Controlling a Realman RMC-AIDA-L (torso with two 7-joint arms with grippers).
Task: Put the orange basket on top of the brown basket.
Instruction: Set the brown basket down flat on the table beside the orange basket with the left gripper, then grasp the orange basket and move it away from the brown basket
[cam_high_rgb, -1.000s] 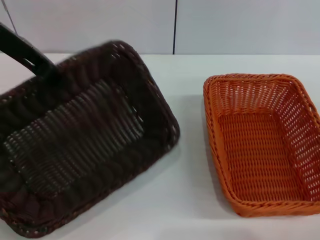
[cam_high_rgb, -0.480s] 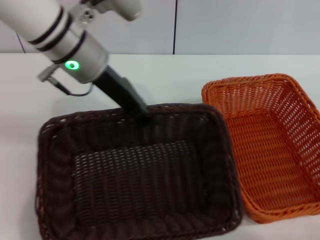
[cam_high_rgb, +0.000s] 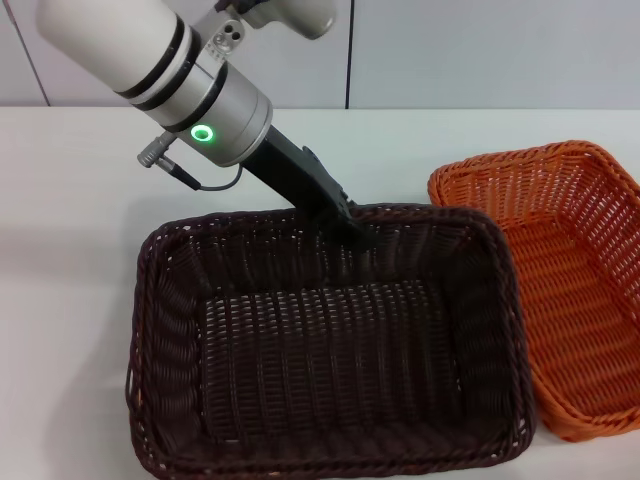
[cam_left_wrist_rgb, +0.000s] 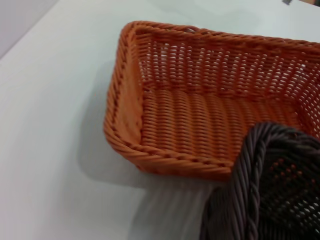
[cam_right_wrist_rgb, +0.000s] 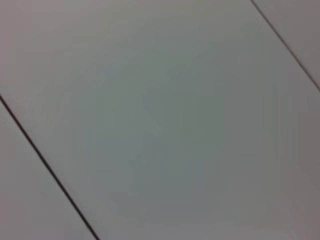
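The brown basket (cam_high_rgb: 330, 350) sits front and centre in the head view. My left gripper (cam_high_rgb: 355, 225) reaches down from the upper left and is shut on its far rim. The orange basket (cam_high_rgb: 580, 290) lies on the table to the right. The brown basket's right rim touches or overlaps the orange basket's left side. The left wrist view shows the orange basket (cam_left_wrist_rgb: 200, 125) close by, with a corner of the brown basket (cam_left_wrist_rgb: 270, 190) in front of it. My right gripper is out of view.
The white table (cam_high_rgb: 70, 250) runs back to a pale panelled wall (cam_high_rgb: 480, 50) with a dark vertical seam. The right wrist view shows only pale panels with dark seams (cam_right_wrist_rgb: 45, 165).
My left arm has carried the brown basket rightward, from tilted at the left to level beside the orange basket. The orange basket has shifted a little to the right.
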